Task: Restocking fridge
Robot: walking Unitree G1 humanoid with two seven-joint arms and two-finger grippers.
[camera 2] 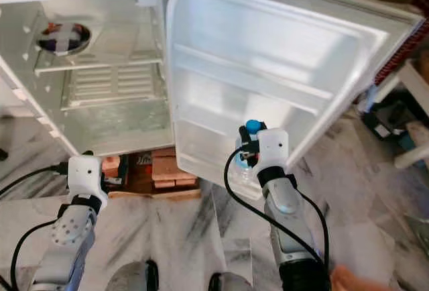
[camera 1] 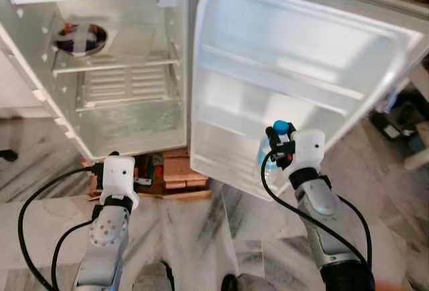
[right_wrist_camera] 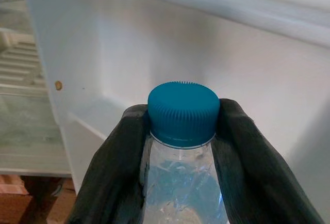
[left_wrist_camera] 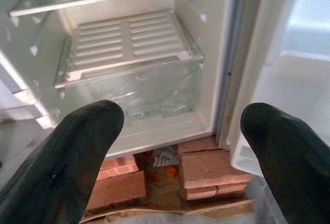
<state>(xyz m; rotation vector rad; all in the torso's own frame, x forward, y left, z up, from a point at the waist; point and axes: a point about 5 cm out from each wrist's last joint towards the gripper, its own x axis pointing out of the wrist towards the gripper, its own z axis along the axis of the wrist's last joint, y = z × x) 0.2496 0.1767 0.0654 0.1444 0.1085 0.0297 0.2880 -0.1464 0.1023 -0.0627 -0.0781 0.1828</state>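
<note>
Starting on my left, the small white fridge [camera 1: 40, 96] stands open on red bricks [left_wrist_camera: 203, 170]. A round bowl with something purple [camera 1: 79, 38] sits on its top shelf, and a clear plastic drawer [left_wrist_camera: 134, 92] sits at the bottom. My left gripper [left_wrist_camera: 175, 146] hangs low in front of the drawer, with its two black fingers [left_wrist_camera: 77, 152] spread wide and nothing between them. Next comes the white fridge door [camera 1: 301, 83], swung open. My right gripper [right_wrist_camera: 180, 126] pinches a clear plastic bottle with a blue cap [right_wrist_camera: 182, 113] by its neck, close to the door's bottom shelf.
</note>
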